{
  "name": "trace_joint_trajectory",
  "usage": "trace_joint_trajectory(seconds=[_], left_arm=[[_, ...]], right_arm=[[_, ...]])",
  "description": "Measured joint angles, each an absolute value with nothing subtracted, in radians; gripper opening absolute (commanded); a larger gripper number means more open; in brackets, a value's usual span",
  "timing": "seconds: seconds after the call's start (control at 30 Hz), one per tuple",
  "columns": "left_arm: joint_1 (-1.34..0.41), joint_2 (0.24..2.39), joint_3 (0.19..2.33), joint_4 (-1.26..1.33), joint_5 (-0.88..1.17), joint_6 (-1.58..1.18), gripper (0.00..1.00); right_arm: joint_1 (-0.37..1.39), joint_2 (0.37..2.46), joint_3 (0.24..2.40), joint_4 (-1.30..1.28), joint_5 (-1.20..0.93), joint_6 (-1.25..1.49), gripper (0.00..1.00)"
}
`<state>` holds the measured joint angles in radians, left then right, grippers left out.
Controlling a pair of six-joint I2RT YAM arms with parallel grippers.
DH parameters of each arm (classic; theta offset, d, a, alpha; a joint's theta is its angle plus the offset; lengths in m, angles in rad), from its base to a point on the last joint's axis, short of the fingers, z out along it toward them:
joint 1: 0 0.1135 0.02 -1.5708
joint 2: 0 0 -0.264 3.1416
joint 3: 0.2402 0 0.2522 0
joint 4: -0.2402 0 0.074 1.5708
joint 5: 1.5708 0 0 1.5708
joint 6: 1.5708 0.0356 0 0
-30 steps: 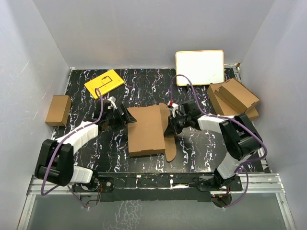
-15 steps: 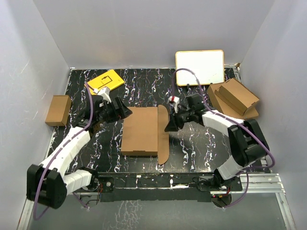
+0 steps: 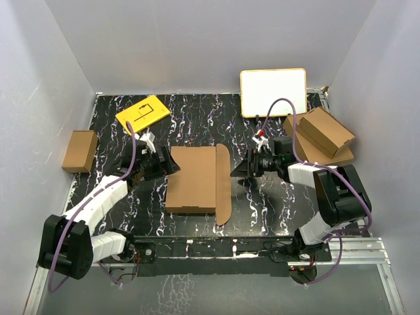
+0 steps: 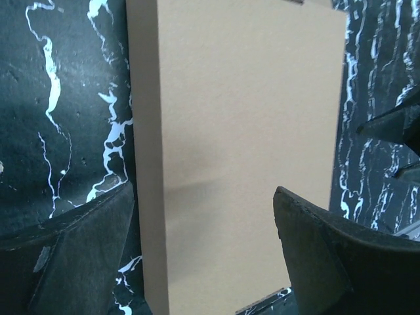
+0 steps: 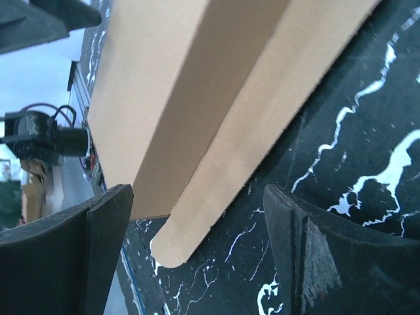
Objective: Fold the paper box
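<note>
The paper box [image 3: 190, 178] lies closed and flat in the middle of the black mat, a plain brown cardboard mailer with a long rounded flap [image 3: 223, 185] sticking out along its right side. My left gripper [image 3: 169, 164] is open at the box's upper left edge; in the left wrist view the box top [image 4: 243, 125] fills the space beyond the open gripper [image 4: 203, 223]. My right gripper [image 3: 237, 169] is open just right of the flap, apart from it. In the right wrist view the flap [image 5: 262, 125] lies on the mat ahead of the open gripper [image 5: 197, 193].
A yellow card [image 3: 143, 113] lies at the back left and a small brown box [image 3: 80, 151] at the left edge. A white board [image 3: 273, 92] leans on the back wall. Stacked cardboard pieces [image 3: 319, 134] sit at the back right.
My right gripper opened, let go of the flap and drew back to the right. The box shifted slightly left and its flap stayed flat. The left arm shifted slightly beside the box.
</note>
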<state>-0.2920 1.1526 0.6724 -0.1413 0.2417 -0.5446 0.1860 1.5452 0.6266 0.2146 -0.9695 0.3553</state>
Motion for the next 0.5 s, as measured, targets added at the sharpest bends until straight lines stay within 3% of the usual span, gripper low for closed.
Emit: trace_joint_trajectory(seconds=[0.33, 0.5], left_arm=[[-0.292, 1.223, 0.595, -0.09, 0.269, -0.551, 0.79], [-0.292, 1.251, 0.587, -0.058, 0.289, -0.56, 0.71]], right_arm=[[0.257, 1.683, 0.654, 0.238, -0.89, 0.527, 0.9], [0.28, 1.71, 0.675, 0.247, -0.887, 0.57, 0.88]])
